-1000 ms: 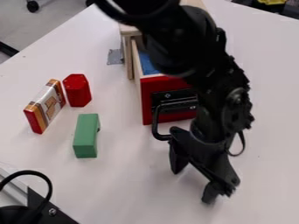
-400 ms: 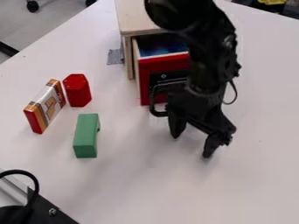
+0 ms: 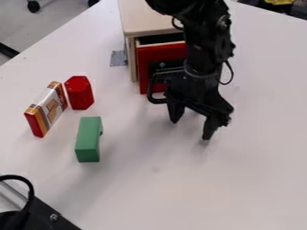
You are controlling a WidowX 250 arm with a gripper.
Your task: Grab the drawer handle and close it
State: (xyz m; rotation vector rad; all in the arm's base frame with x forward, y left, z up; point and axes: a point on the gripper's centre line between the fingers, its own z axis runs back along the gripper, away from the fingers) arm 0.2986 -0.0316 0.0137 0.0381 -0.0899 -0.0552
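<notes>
The black gripper (image 3: 190, 130) hangs in front of the drawer, its two fingers spread apart with nothing between them. Behind it, the red-fronted drawer (image 3: 144, 63) sits almost fully inside the wooden cabinet (image 3: 146, 22), with a narrow dark gap above its front. The black drawer handle (image 3: 153, 96) curves out at the left of the gripper, and its right part is hidden by the arm. Whether gripper and handle touch, I cannot tell.
Left of the cabinet stand a red hexagonal block (image 3: 79, 92), a white, orange and red box (image 3: 46, 109) and a green block (image 3: 89, 139). A black device with a cable (image 3: 27, 211) occupies the lower left corner of the table.
The arm and gripper have moved back toward the cabinet, up in the view. The drawer has slid inward from well open to nearly closed. The gripper's fingers have stayed apart.
</notes>
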